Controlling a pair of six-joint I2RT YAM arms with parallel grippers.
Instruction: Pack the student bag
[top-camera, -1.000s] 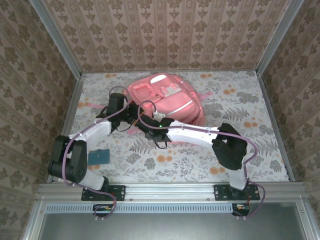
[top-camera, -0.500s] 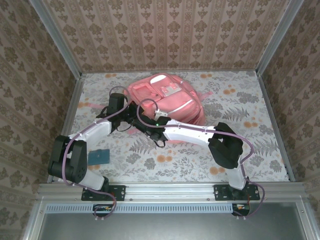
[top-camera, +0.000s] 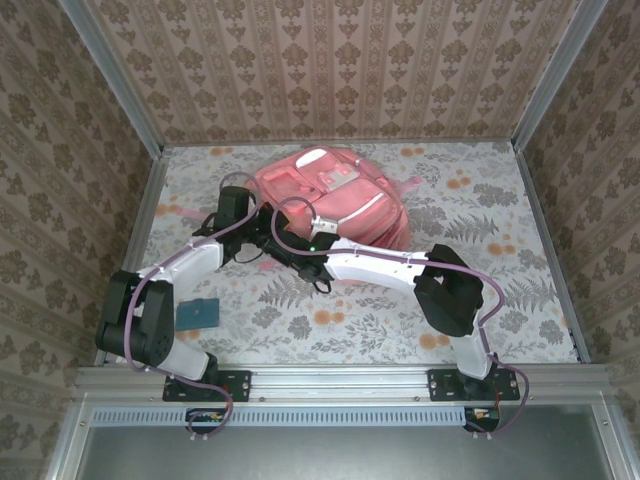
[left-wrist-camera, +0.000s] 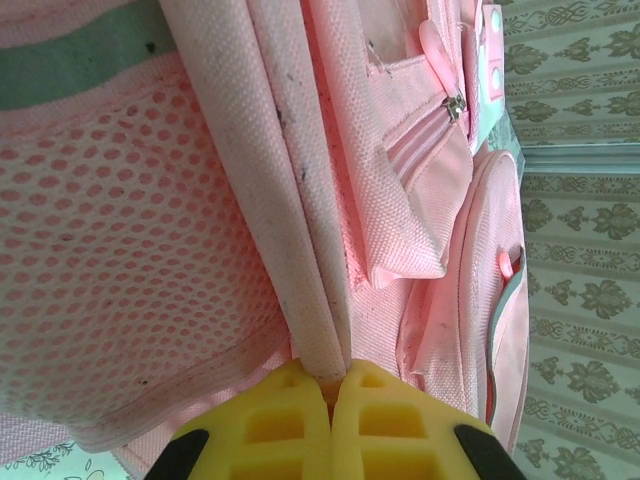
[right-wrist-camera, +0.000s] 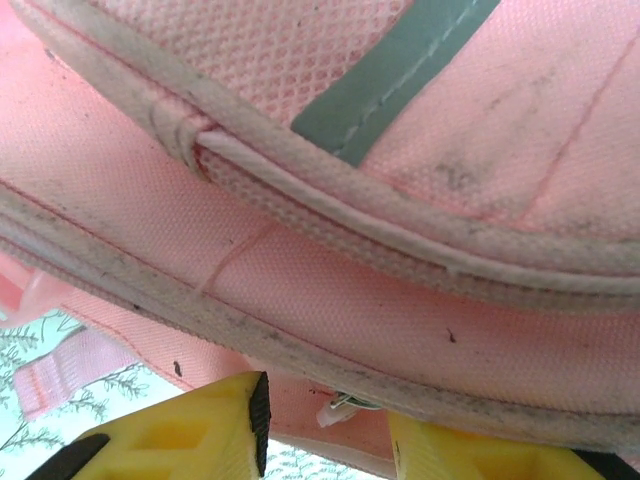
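Bag (top-camera: 335, 200) at our twelve o'clock; left claw (left-wrist-camera: 333, 378) clamped on its seam (left-wrist-camera: 305, 250), right claw (right-wrist-camera: 325, 412) parted at its seven o'clock.

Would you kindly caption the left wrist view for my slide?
Left gripper shut on a piped edge of the pink student bag, beside its mesh pocket.

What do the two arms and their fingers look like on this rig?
Both the left arm and right arm have white shells, black joint housings and purple cables looping alongside. The left fingers and right fingers are yellow moulded blocks with square cut-outs.
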